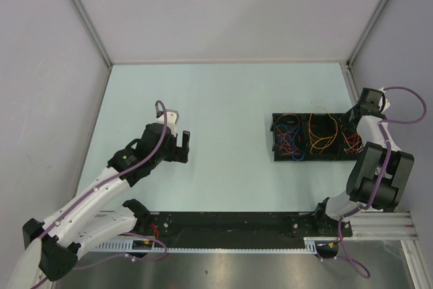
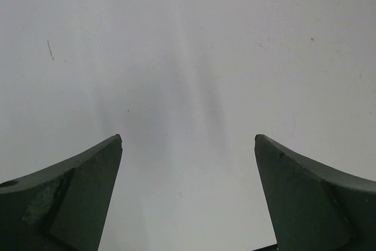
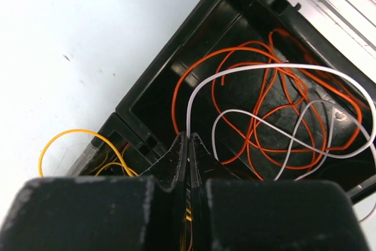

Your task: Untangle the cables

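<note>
A black three-compartment tray (image 1: 274,137) holds the cables: blue and red ones (image 1: 289,139) on the left, orange and yellow ones (image 1: 321,133) in the middle, red ones (image 1: 352,143) on the right. My right gripper (image 3: 188,136) is shut on a pale white cable (image 3: 247,70), which loops over tangled orange cables (image 3: 258,123) in the right compartment. A yellow cable (image 3: 70,135) arcs out of the neighbouring compartment. In the top view the right gripper (image 1: 351,124) hangs over the tray's right end. My left gripper (image 2: 188,142) is open and empty over bare table, far left of the tray (image 1: 181,145).
The tray's black walls (image 3: 154,74) are below the right gripper. Grey enclosure walls (image 1: 40,65) stand on the left, back and right. A black rail (image 1: 230,221) runs along the near edge between the arm bases.
</note>
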